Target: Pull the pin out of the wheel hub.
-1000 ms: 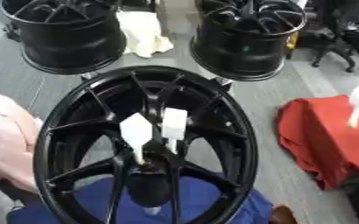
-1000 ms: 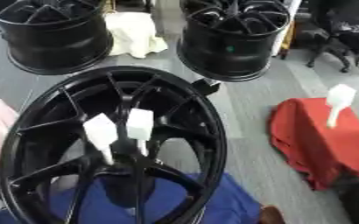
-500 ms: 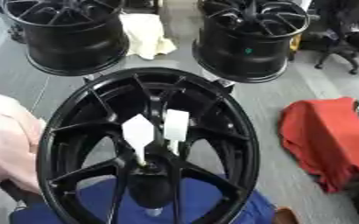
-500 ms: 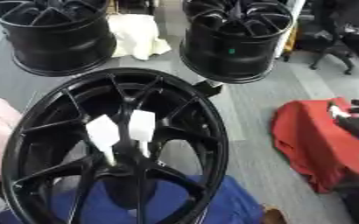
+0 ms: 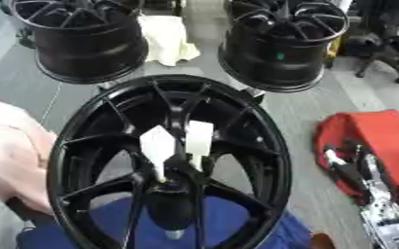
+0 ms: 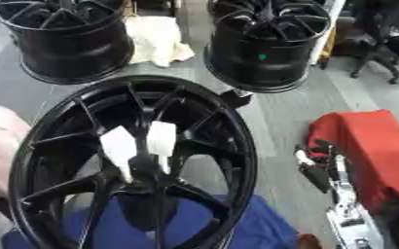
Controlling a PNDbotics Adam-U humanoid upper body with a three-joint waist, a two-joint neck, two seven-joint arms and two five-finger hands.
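Grey workshop floor [image 5: 305, 112] backing large black spoked wheel hub [image 5: 173, 160]. Two white flat-headed pins [image 5: 175, 141] sitting at hub centre. Right hand [image 5: 356, 170] now coming in right of hub, grip unreadable; left absent; extraction pending.

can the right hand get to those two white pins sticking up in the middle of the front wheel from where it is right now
Probably yes. The right hand sits low beside the red cloth, apart from the front wheel. The two white pins stand exposed above the spokes, with nothing over them; only the rim lies between.
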